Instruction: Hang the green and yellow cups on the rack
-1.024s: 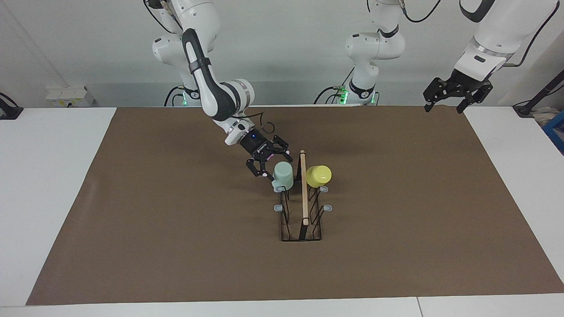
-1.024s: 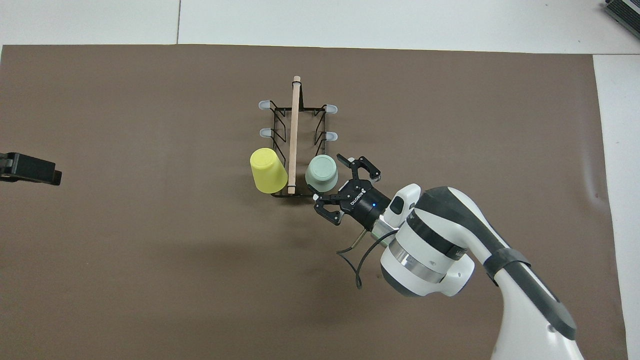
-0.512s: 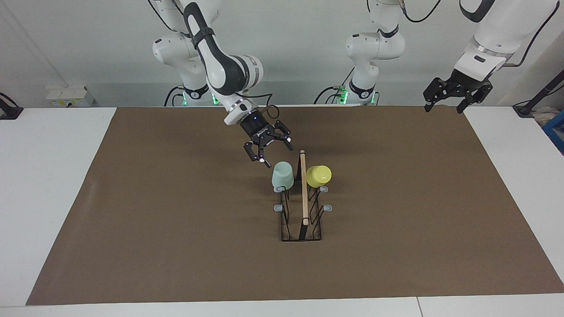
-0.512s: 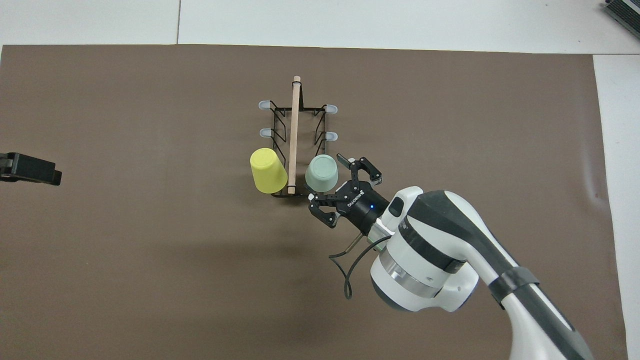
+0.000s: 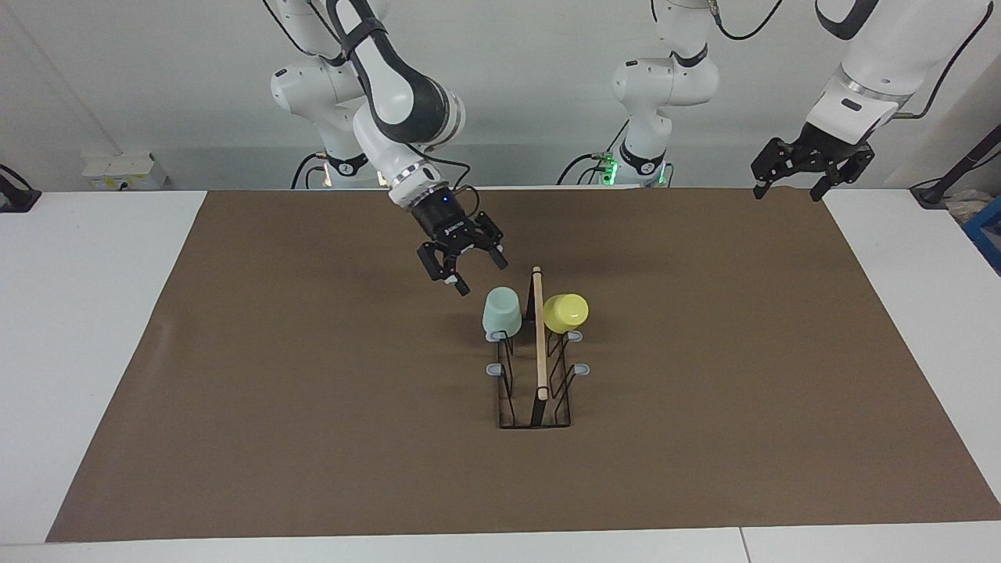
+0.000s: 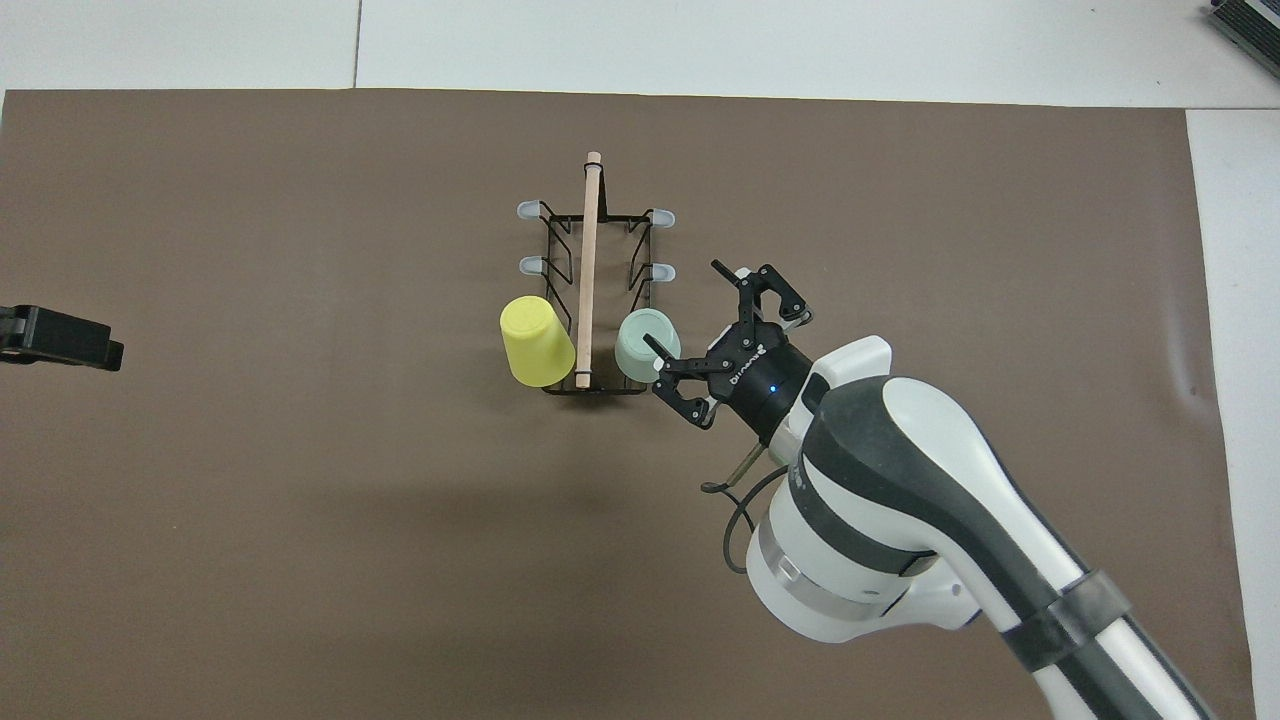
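The black wire rack [image 5: 533,423] [image 6: 560,250] with its wooden rod stands mid-table on the brown mat. On the prongs at its end nearest the robots hang two upturned cups. The mint green cup [image 5: 501,313] [image 6: 640,347] is on the side toward the right arm. The yellow cup [image 5: 565,313] [image 6: 535,340] is on the side toward the left arm, tilted outward. My right gripper [image 5: 481,276] [image 6: 682,303] hovers open and empty beside the green cup, clear of it. My left gripper [image 5: 787,194] [image 6: 60,340] waits, open and empty, raised over the mat's edge at its own end.
Several grey-tipped prongs [image 5: 494,368] [image 6: 660,272] on the rack carry nothing. The brown mat [image 5: 313,407] covers most of the white table [image 5: 94,313]. The right arm's elbow [image 6: 860,560] covers part of the mat in the overhead view.
My right gripper has drawn away from the green cup, mostly rising. The green cup stays on its prong. The left arm has not moved.
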